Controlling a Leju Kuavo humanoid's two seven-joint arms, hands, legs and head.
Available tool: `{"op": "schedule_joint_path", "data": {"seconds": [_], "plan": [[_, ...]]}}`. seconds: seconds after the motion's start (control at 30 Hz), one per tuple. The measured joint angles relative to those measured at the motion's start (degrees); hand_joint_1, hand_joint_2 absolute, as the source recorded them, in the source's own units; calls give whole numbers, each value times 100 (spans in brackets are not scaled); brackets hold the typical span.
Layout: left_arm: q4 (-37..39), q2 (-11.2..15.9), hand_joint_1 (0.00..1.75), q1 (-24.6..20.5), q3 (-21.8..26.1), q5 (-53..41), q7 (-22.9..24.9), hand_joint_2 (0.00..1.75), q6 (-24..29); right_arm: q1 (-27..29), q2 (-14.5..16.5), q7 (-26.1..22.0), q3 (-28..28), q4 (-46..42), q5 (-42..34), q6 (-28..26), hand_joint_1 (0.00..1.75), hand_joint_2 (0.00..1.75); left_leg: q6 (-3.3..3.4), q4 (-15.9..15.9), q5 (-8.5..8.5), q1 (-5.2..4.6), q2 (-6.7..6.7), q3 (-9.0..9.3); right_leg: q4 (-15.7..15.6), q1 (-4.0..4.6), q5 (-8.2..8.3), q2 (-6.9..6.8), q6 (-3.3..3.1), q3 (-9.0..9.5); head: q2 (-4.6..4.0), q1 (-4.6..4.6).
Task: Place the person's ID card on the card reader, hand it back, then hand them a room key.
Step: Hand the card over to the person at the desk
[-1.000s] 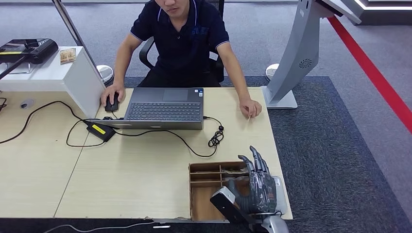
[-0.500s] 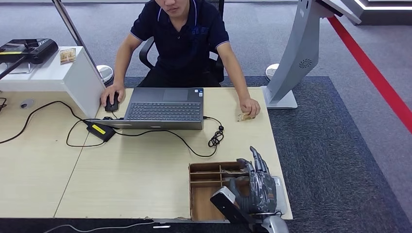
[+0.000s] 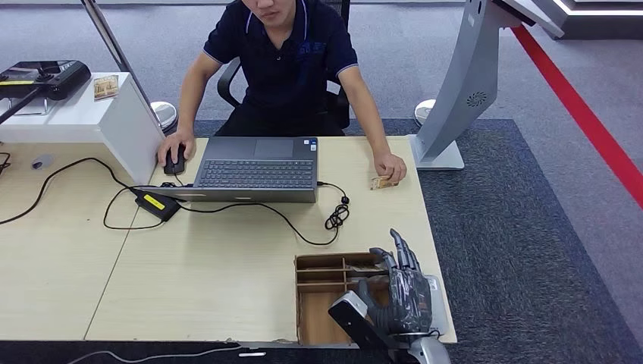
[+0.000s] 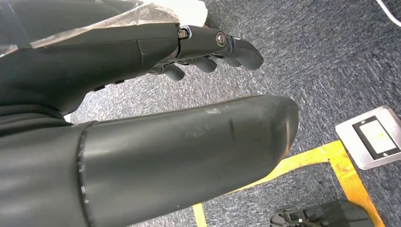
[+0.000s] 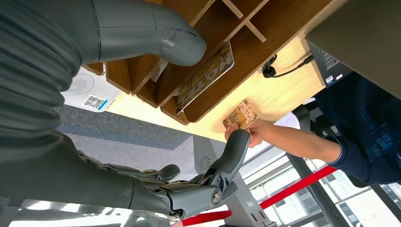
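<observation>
Card (image 3: pixel 384 183) newly down, beyond right hand (image 3: pixel 399 292)

Bright, even light is falling from overhead — my head view is staying sharp, and the desk (image 3: pixel 227 265) is showing only soft, faint shadows. Daylight is glaring through the windows (image 5: pixel 331 198) behind my right hand (image 5: pixel 198 189), washing them out. My thumb (image 5: pixel 142 28) is looming large and a little soft near the lens — the same is happening at my left wrist, over crisp carpet (image 4: pixel 331 56).
</observation>
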Motion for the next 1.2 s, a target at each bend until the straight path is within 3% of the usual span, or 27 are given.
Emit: {"op": "schedule_joint_path", "data": {"seconds": [1.2], "plan": [[0,4,0,0,0,-5,-2,0,0,10,5,-85,-4,215,-225,0,58,175,0,0,0,0,0,0,0,0,0,0,0,0,0,0]]}}
